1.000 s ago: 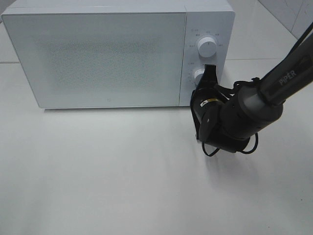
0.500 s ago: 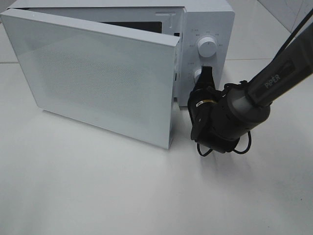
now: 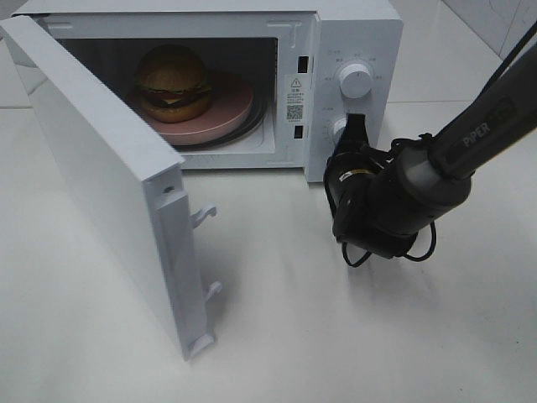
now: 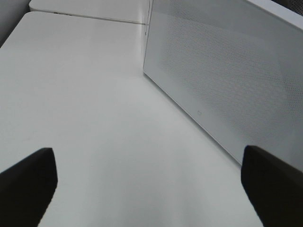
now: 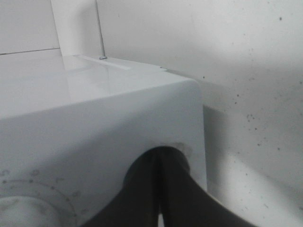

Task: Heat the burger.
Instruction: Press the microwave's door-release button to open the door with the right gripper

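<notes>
Upper left of the frame: round burger (image 3: 173, 81) with glossy brown bun sits on a pink round plate (image 3: 228, 115) inside the white microwave (image 3: 352, 34), whose door (image 3: 109, 201) stands open. Right gripper (image 3: 356, 126) closed, tips against the control panel by the lower dial (image 3: 339, 131). Left gripper (image 4: 151, 184) spread wide over the white counter (image 3: 336, 336).

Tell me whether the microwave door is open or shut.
Open: the microwave door stands wide, baring the burger on its pink plate inside.

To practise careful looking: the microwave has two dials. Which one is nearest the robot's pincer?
The lower dial, partly hidden behind the tip of the shut right pincer. The upper dial sits above it, fully visible and untouched.
</notes>
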